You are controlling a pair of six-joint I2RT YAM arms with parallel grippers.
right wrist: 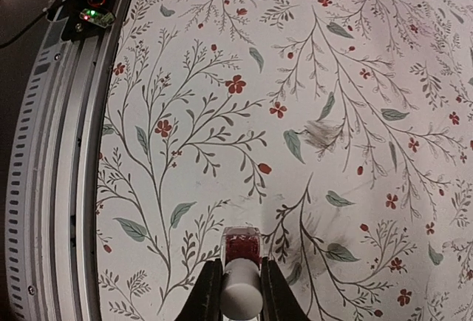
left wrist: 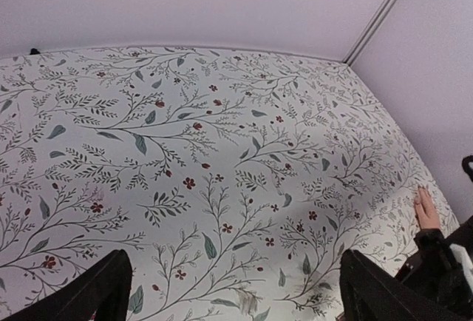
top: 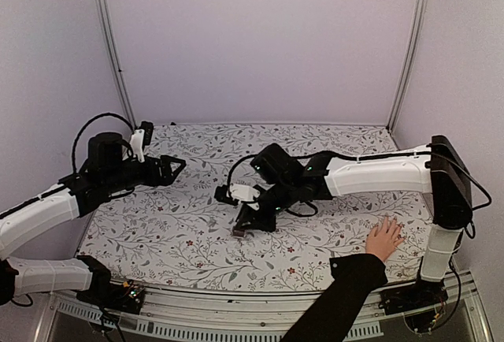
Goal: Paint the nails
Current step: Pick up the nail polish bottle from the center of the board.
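Right gripper (top: 246, 225): closed on a small bottle (right wrist: 242, 249) with dark red contents. Its fingers (right wrist: 209, 295) clamp either side of the white cap (right wrist: 242, 295). The bottle is low over the flowered tablecloth (top: 181, 232), about mid-table and toward the near edge. Its base is clear of the cloth.

Left gripper (top: 173, 167): jaws spread wide, nothing between them, raised over the left side of the table.

Hand (top: 384, 239): lies palm down on the cloth at the near right corner, fingers spread, with a black sleeve (top: 346, 287) behind it. It is just beside the right arm's base and well apart from the bottle.

Nails (top: 391, 221): at the fingertips, pointing away from the near edge. They are too small to judge their condition.
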